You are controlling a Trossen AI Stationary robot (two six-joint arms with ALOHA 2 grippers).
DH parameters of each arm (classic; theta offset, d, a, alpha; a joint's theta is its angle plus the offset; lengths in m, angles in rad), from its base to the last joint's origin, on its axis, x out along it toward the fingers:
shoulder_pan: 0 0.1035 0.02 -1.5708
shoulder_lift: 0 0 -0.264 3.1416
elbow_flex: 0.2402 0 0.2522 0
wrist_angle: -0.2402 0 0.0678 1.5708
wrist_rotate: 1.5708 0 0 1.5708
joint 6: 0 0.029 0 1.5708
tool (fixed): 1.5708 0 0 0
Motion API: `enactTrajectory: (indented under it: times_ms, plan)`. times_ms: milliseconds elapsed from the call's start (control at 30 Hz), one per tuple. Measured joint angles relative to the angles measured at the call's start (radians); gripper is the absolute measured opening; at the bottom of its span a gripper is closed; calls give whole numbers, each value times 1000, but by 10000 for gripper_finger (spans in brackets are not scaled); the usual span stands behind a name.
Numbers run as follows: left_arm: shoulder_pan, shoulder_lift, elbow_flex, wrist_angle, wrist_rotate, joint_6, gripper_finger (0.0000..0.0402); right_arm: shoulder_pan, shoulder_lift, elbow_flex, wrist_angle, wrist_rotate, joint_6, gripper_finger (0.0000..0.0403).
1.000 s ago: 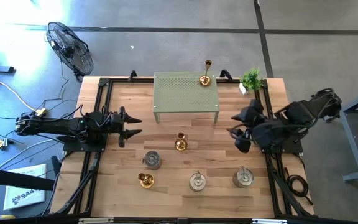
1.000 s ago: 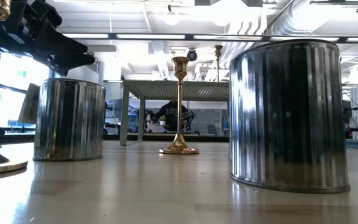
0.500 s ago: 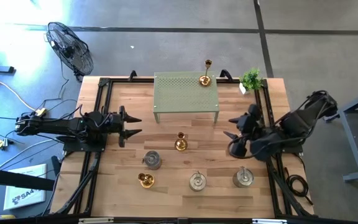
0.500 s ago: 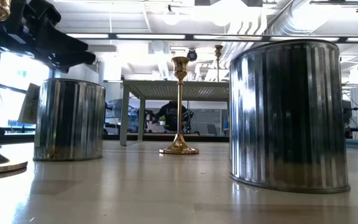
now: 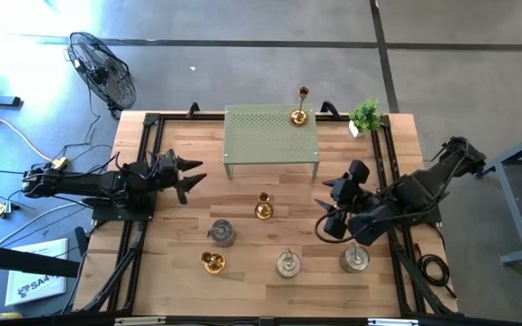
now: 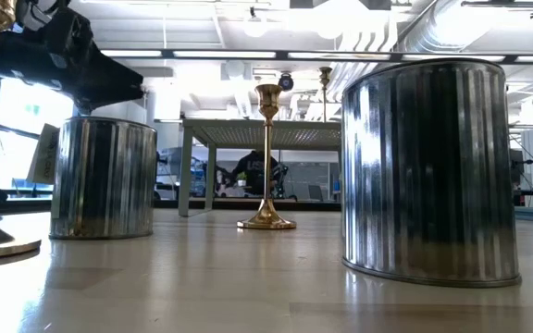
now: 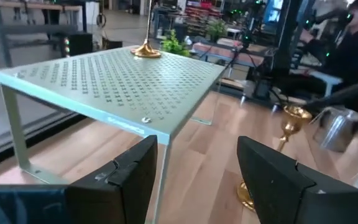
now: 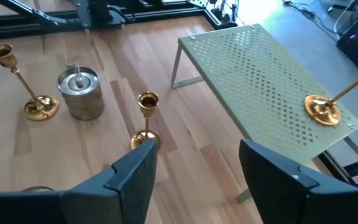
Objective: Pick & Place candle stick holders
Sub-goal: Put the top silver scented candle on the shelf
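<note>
High view: right gripper (image 5: 330,210), fingers wide apart, hovers at three o'clock of the centre gold candlestick (image 5: 263,206), whose thin stem could tip if a finger clips it.

partly legible text on the white box at lower left in the high view

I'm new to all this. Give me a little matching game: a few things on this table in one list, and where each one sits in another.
Things:
1. gold holder
2. potted plant
3. left gripper
4. right gripper

Places:
A. far right corner of the table
B. on top of the green stand
C. over the table's right half, near a silver holder
D. at the left edge, fingers open

Pairs: 1-B, 2-A, 3-D, 4-C
</note>
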Motion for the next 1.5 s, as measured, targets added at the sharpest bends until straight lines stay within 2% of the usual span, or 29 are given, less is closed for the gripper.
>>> enactTrajectory:
  times_ms: [267,500,633,833,900,1100,1267,1333,1500]
  plan:
    - [0,-2,0,-13,145,89,218,0,0,0,52,-4,-18,224]
    - [0,-3,0,-9,152,98,224,0,0,0,56,-10,-17,224]
    - [0,-3,0,-9,122,110,264,0,0,0,56,-10,-17,224]
    - [0,-3,0,-9,102,123,369,0,0,0,56,-8,-16,224]
    - [0,-3,0,-9,105,123,392,0,0,0,56,-8,-16,224]
    - [0,-3,0,-10,235,123,363,0,0,0,56,-7,-16,224]
    - [0,-3,0,-10,251,122,355,0,0,0,56,-7,-16,224]
    - [0,-3,0,-10,265,91,355,0,0,0,56,-7,-17,224]
    - [0,0,0,-46,383,-27,354,-1,0,0,56,-2,-43,224]
